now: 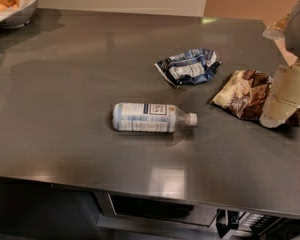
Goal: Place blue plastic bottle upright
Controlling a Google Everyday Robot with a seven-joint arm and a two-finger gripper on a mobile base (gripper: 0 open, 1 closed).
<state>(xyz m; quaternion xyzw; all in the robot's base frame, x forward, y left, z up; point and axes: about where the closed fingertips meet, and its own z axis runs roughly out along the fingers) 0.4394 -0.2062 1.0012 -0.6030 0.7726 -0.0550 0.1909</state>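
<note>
Camera view: the blue plastic bottle (pixel 150 117) lies on its side at frame centre on the dark counter (pixel 60 94). Its long axis runs left-right, with the white cap (pixel 192 119) pointing right and the base to the left. Nothing touches it. The gripper (pixel 286 96) sits at the right edge of frame, mid-height, over a brown snack bag (pixel 240 95) — well apart from the bottle and holding nothing I can see. It is wide open. A crumpled blue-and-white wrapper (pixel 188 66) lies above and right of the bottle, apart from it. A bowl of oranges (pixel 25 14) sits far upper left, out of play.

My read of the step in hand: reach and grasp, not yet begun.
- **Approach:** travel left toward frame centre, passing below the wrapper.
- **Descent:** come straight down, centred on the bottle — a round body will likely roll toward the top or bottom of frame if nudged off-centre.
- **Grasp:** close across the short axis on the label. The thin plastic probably dents, so squeeze moderately.
- **Placement:** lift, turn the cap up, seat the base flat on bare counter, and let go only once it stands.
</note>
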